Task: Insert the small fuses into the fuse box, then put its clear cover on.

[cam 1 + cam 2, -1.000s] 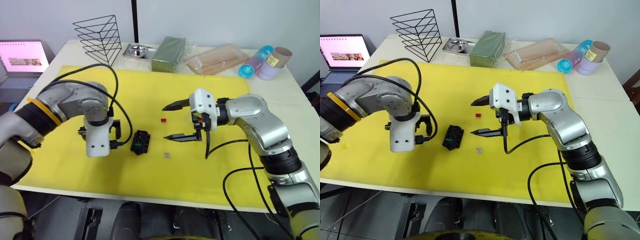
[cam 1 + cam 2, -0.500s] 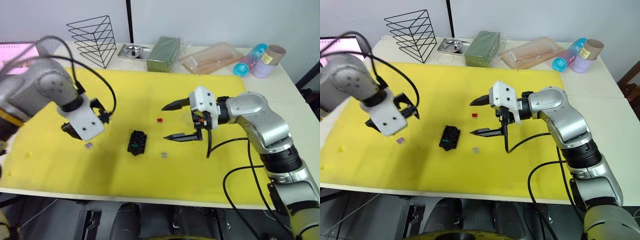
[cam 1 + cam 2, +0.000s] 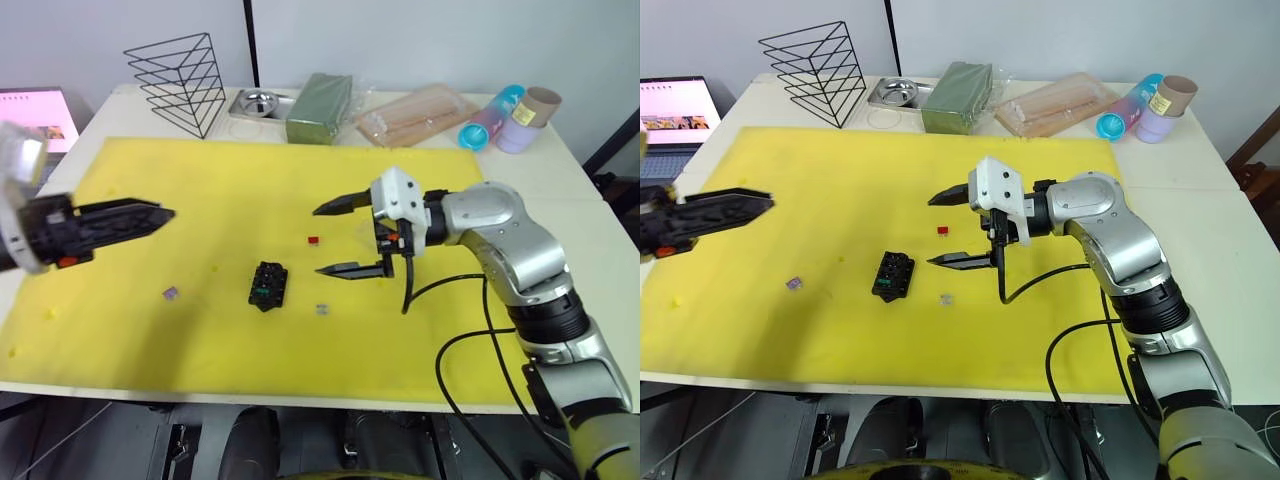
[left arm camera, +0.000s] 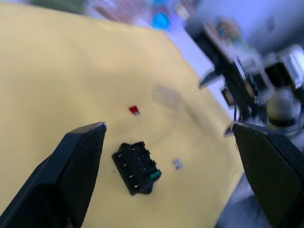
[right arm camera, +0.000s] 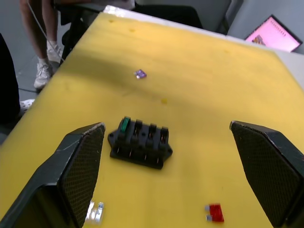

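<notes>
1. The fuse box [image 3: 267, 286] lies centre frame on the yellow mat [image 3: 240, 180], a green fuse [image 5: 124, 125] already seated at one end.
2. Loose fuses: red fuse [image 3: 313, 241] just above the box, grey fuse [image 3: 322, 310] lower right, purple fuse [image 3: 170, 293] well left.
3. The right hand [image 3: 348, 238] hovers beside the red fuse, fingers apart; the left hand [image 4: 171, 156], far left, is likewise apart and empty.
4. The fuses look light, rigid and slippery; pinching the flat plastic faces seems best.

White table [image 3: 1200, 215] sitting against a pale grey wall [image 3: 1060, 35], yellow mat [image 3: 840, 200] covering most of its top, open laptop [image 3: 675, 110] glowing pink beside the table, a person's legs [image 5: 45, 33] standing on grey floor [image 5: 21, 57].
</notes>
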{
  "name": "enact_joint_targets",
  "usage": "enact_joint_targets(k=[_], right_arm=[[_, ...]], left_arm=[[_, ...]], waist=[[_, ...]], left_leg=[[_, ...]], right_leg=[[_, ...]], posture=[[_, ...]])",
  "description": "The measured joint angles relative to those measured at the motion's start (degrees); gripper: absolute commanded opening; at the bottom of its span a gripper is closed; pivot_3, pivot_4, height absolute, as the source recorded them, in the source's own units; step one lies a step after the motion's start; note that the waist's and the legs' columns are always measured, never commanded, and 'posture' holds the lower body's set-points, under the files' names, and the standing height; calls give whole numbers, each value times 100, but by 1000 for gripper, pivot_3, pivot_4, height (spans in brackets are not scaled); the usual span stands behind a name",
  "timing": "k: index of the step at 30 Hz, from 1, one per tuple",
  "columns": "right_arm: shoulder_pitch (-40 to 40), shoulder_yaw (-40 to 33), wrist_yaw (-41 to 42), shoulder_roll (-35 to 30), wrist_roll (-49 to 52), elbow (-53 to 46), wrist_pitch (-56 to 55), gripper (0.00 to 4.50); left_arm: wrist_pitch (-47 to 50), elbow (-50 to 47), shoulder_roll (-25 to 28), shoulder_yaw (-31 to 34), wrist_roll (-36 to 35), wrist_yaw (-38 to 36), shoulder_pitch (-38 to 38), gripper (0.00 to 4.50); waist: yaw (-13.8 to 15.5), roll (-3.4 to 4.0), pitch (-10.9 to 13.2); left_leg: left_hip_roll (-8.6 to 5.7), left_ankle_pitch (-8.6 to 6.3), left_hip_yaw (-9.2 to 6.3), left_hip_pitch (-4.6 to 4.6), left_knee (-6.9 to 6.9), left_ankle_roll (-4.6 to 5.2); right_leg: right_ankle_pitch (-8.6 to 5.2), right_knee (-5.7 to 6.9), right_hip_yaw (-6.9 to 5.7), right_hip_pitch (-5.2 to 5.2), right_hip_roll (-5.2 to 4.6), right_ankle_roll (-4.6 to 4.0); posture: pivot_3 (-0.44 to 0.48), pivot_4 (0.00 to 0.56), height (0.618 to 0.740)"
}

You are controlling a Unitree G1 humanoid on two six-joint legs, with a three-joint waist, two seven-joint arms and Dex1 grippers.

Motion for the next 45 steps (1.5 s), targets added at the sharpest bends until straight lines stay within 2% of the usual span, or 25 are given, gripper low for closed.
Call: enact_joint_targets(k=[1,3,4,5,6,8,10,13,17,23,45], right_arm=[[-36,39,17,39,-11,38,-31,4500],[-40,47,42,77,-11,89,-77,4500],[-44,65,54,117,-11,102,-82,4500],[-28,67,60,115,-16,106,-94,4500],[-17,73,60,120,-21,111,-104,4500],[-20,107,59,201,-21,97,-125,4500],[-20,146,63,245,-18,73,-135,4500],[-20,146,71,244,-19,71,-135,4500],[-19,137,92,218,-18,73,-125,4500],[-28,125,146,172,-17,71,-59,4500],[-184,123,172,83,-24,71,109,4500]], left_arm=[[-67,-115,-228,430,-478,398,667,4478],[-197,-348,-1120,1074,-1026,764,1829,4478],[-327,-564,-1729,1314,-1140,840,2446,4478],[-450,-738,-2287,1349,-1170,920,2922,4478],[-562,-903,-2632,1343,-1171,988,3228,4478],[-1007,-1422,-3186,1335,-1181,1164,3688,4478],[-1494,-2006,-3690,1180,-1242,1293,3935,4478],[-2106,-2466,-4153,632,-1268,1608,3946,4478],[-2816,-2647,-4387,-32,-1267,2206,3627,4478],[-3572,-2645,-4482,-637,-1110,2862,3191,4478],[-4503,-2531,-4683,-1916,-725,4239,2447,4478]], waist=[[-23,9,0],[-77,30,-1],[-107,25,-1],[-112,15,-2],[-102,-3,-3],[-24,-27,-10],[85,-23,-9],[88,-22,-11],[63,-25,-13],[58,-25,-13],[61,-25,-12]], left_leg=[[2,1,3,4,-8,-2],[-21,1,15,20,-19,-3],[-21,0,18,18,-19,-3],[-24,0,20,18,-15,-4],[-26,0,17,18,-13,-4],[-40,5,7,29,-9,-13],[-54,4,13,76,-13,-13],[-76,4,12,97,-12,-12],[-76,4,8,99,-16,-11],[-74,4,6,99,-16,-10],[-75,4,6,99,-19,-10]], right_leg=[[0,1,-1,-1,-22,0],[-1,2,-11,10,-55,0],[-1,-12,-16,13,-58,0],[-1,-16,-22,19,-62,0],[-1,-18,-23,22,-61,0],[-3,-28,-42,52,-58,-3],[-20,-36,-37,99,-62,-35],[-26,-40,-31,129,-64,-45],[-25,-40,-27,129,-53,-41],[-24,-40,-26,129,-48,-38],[-25,-41,-26,128,-47,-38]], posture=[[0,150,740],[0,150,740],[0,150,740],[0,150,740],[0,150,740],[0,150,740],[0,150,740],[0,150,740],[0,150,740],[0,150,740],[0,150,740]])
